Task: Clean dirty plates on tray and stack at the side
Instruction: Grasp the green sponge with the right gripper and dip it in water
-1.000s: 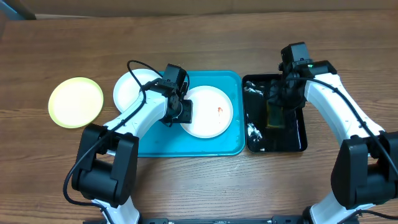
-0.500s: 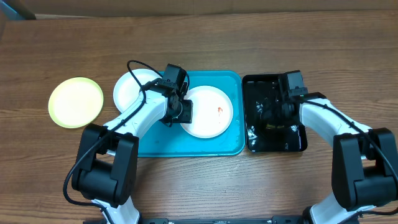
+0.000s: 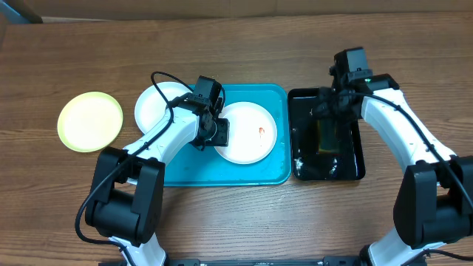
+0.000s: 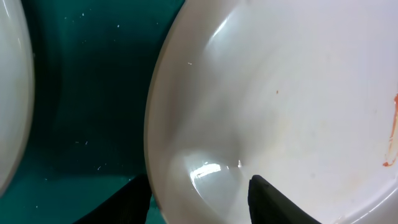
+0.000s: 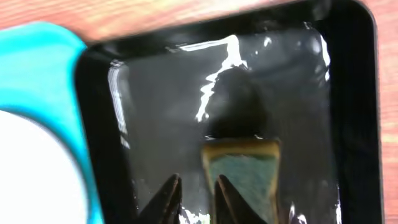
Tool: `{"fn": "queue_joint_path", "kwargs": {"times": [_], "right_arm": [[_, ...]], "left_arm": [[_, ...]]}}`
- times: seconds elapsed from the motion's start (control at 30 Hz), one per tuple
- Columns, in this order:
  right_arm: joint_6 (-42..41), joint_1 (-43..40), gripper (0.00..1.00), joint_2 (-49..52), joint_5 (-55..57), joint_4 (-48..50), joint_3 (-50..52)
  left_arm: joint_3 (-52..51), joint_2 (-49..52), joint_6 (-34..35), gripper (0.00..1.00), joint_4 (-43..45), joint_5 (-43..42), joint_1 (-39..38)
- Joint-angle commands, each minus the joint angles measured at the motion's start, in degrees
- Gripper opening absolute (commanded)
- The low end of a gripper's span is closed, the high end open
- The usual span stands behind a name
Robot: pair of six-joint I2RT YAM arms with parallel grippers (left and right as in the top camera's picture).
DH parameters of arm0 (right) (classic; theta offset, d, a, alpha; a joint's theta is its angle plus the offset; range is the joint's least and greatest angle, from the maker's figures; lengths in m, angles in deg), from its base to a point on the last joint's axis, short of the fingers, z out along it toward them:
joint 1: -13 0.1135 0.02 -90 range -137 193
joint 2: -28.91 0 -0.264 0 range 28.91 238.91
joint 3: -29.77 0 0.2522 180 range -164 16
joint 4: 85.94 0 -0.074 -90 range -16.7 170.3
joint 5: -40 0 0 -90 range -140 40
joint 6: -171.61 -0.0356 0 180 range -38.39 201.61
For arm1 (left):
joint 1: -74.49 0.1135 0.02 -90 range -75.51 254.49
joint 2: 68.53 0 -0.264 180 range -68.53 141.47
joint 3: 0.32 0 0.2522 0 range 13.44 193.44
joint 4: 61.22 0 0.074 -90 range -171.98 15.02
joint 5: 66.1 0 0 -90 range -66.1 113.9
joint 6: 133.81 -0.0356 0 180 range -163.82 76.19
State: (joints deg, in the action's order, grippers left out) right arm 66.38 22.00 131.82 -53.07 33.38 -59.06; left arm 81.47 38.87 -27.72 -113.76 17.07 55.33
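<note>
A white plate (image 3: pixel 251 144) with an orange smear (image 3: pixel 261 131) lies on the turquoise tray (image 3: pixel 222 174). My left gripper (image 3: pixel 214 133) is half open around this plate's left rim; in the left wrist view its fingers (image 4: pixel 200 178) straddle the rim of the plate (image 4: pixel 298 93). A second white plate (image 3: pixel 157 107) overlaps the tray's left edge. The pale yellow plate (image 3: pixel 90 120) lies on the table at the left. My right gripper (image 3: pixel 334 111) hovers over the black tray. Its fingers (image 5: pixel 198 178) are nearly together and hold nothing, above the left edge of a sponge (image 5: pixel 245 171).
The black tray (image 3: pixel 351 159) stands right of the turquoise tray and holds wet foam and the yellow-green sponge (image 3: pixel 327 139). Bare wooden table surrounds both trays.
My right gripper dipped down into the black tray half a second ago and has risen back up. The foam in that tray has shifted. The left arm has not moved.
</note>
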Motion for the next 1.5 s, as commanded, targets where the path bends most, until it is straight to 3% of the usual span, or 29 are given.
{"fn": "queue_joint_path", "kwargs": {"times": [0.0,0.07,0.2,0.3,0.47,0.67,0.93,1.13,1.47], "right_arm": [[0.1,-0.2,0.11,-0.1,3.4,1.9,4.5],[-0.1,0.0,0.04,0.0,3.2,5.4,8.3],[-0.1,0.0,0.06,0.0,2.9,16.3,17.7],[0.0,0.0,0.3,0.0,2.8,21.6,21.6],[0.7,-0.1,0.46,-1.6,-0.5,16.2,15.9],[0.6,-0.1,0.49,-4.8,0.5,0.5,2.0],[0.1,-0.1,0.5,-4.7,8.4,-7.8,4.2],[0.0,0.0,0.56,-4.7,3.2,-0.8,11.7],[0.3,0.0,0.58,-4.5,4.5,16.8,24.0]], "left_arm": [[1.1,0.7,-0.7,0.52,0.1,-0.4,-0.4],[1.1,0.7,-0.7,0.52,0.1,-0.4,-0.4],[1.1,0.7,-0.7,0.52,0.2,-0.4,-0.4],[1.1,0.7,-0.7,0.51,0.2,-0.4,-0.4],[1.1,0.7,-0.7,0.52,0.3,-0.4,-0.4],[1.1,0.7,-0.7,0.52,0.2,-0.4,-0.4],[1.1,0.7,-0.7,0.52,0.2,-0.4,-0.4],[1.1,0.7,-0.7,0.52,0.2,-0.5,-0.4],[1.1,0.7,-0.7,0.53,0.2,-0.5,-0.4]]}}
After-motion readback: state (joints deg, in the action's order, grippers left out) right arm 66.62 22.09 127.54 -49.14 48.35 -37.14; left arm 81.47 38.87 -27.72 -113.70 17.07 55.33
